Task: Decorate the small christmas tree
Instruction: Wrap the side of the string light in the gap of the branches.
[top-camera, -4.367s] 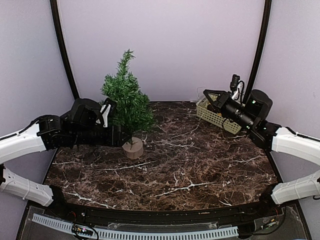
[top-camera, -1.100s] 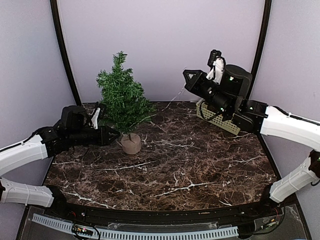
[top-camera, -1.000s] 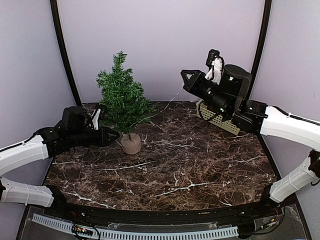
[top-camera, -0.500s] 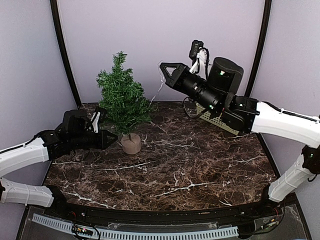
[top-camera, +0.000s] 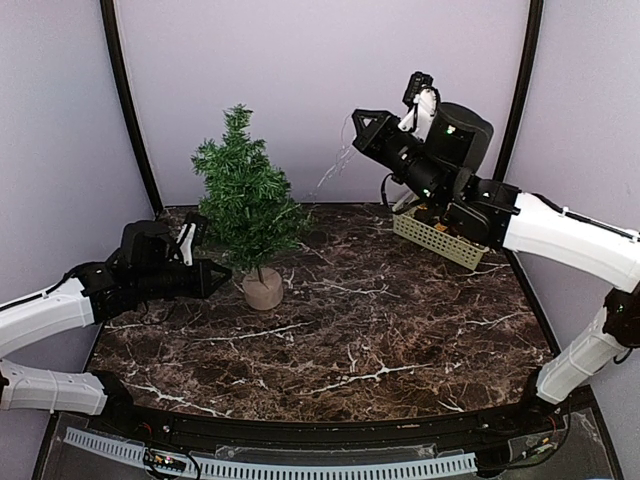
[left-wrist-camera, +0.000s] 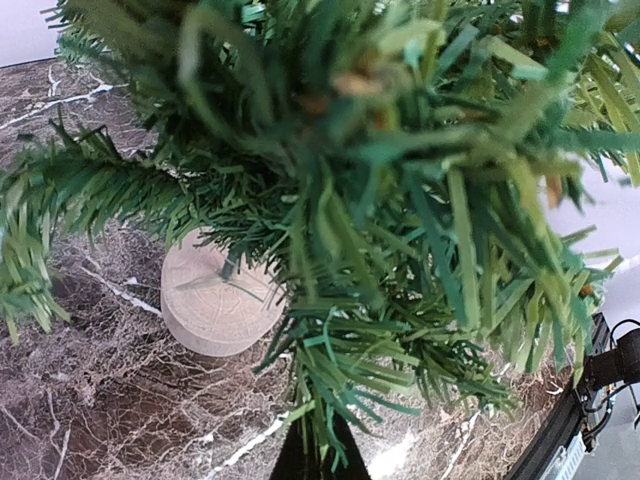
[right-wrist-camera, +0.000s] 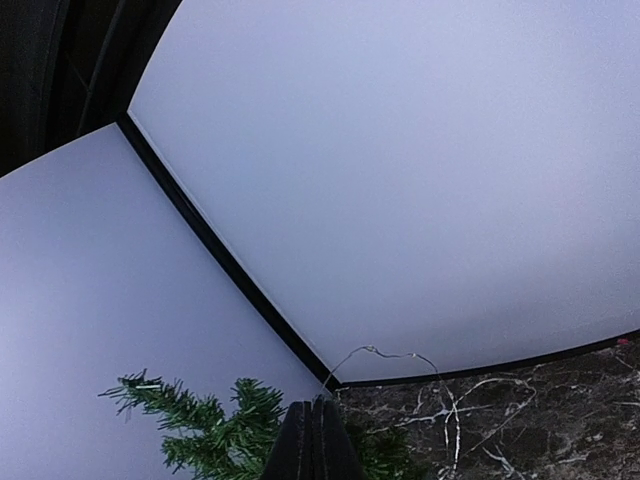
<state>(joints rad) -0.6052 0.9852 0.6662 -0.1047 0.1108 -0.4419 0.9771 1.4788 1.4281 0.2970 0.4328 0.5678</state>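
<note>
Left of frame, the left end effector (top-camera: 222, 278) sits low over the tabletop (top-camera: 400, 330), fingers together among the low needles of the small christmas tree (top-camera: 245, 205), which stands upright just beyond it. Upper right, the raised right end effector (top-camera: 358, 117) is clamped on a thin wire (top-camera: 335, 172) running down to the tree.

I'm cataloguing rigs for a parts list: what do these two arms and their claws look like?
The left arm and right arm have white shell links joined by black cylindrical joints. The left claw and right claw are black, tapering to a point. A green light shows on the right arm.
</note>
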